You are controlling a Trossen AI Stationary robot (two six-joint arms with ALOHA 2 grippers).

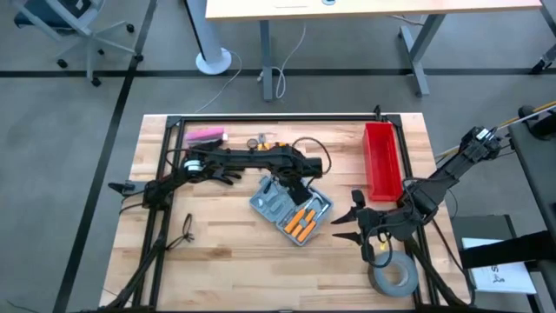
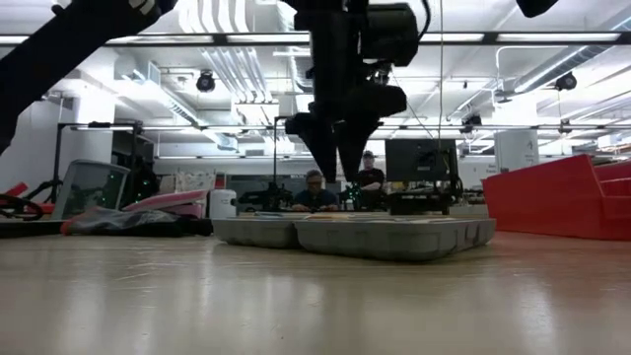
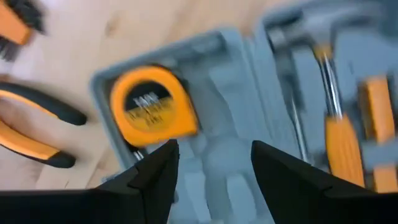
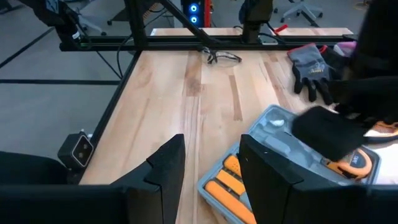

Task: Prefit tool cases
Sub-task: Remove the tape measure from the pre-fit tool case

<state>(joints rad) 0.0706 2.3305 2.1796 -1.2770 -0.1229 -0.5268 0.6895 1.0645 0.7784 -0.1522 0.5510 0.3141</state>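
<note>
Several tools already sit in the open case; pliers lie outside. The left end effector hovers above it, parted and empty. The right end effector waits nearby, parted, empty.

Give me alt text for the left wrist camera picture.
Close above an open grey-blue tool case, the left gripper hangs with its two dark fingers apart. A yellow tape measure sits in one moulded slot, orange-handled tools lie alongside, and orange-and-black pliers rest on the wooden table.
</note>
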